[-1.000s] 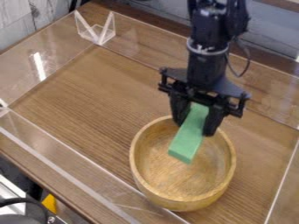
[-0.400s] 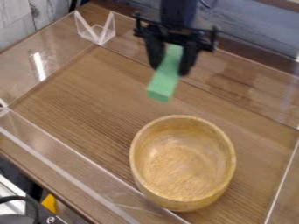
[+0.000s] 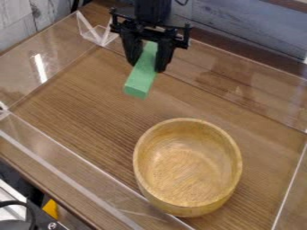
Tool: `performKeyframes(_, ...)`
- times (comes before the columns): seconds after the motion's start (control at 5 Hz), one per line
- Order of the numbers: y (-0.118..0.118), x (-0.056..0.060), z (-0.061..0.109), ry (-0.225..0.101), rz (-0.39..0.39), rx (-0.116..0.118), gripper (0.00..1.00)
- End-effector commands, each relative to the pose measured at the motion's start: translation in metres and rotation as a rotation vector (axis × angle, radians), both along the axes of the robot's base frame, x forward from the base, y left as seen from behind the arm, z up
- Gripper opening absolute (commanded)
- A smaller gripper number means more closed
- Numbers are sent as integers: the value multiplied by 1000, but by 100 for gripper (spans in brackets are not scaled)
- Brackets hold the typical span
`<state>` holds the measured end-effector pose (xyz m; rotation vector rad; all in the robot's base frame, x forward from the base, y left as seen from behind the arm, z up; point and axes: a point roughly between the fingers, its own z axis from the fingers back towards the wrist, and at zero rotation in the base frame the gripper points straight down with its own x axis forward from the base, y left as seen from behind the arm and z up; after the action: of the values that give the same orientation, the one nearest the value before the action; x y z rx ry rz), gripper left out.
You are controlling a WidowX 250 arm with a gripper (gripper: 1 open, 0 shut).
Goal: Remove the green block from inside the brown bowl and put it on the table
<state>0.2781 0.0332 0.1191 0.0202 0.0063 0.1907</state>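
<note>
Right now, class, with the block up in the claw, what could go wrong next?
The green block hangs by its upper end from the claw, so it might swing or slip. If let go above the table, it could drop and tip. The clear rack nearby might get bumped.

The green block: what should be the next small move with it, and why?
Probably lower the green block onto the table: the gripper holds it outside the brown bowl, with bare wood around it in view.
</note>
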Motion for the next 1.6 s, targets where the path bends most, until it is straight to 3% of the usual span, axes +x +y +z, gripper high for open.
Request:
performKeyframes(0.0, -17, 0, -11, -46, 0, 18, 0)
performKeyframes(0.2, -34, 1, -30, -82, -5, 34, 0)
performKeyframes(0.4, -35, 2, -41, -112, -87, 41, 0)
performKeyframes(0.6, -43, -1, -43, -113, -72, 47, 100)
performKeyframes(0.8, -45, -1, -46, -112, -34, 51, 0)
performKeyframes(1.0, -44, -4, -62, -108, 15, 55, 100)
performKeyframes(1.2, -42, -6, -78, -106, 65, 57, 0)
performKeyframes(1.4, -40, -2, -93, -107, 29, 56, 0)
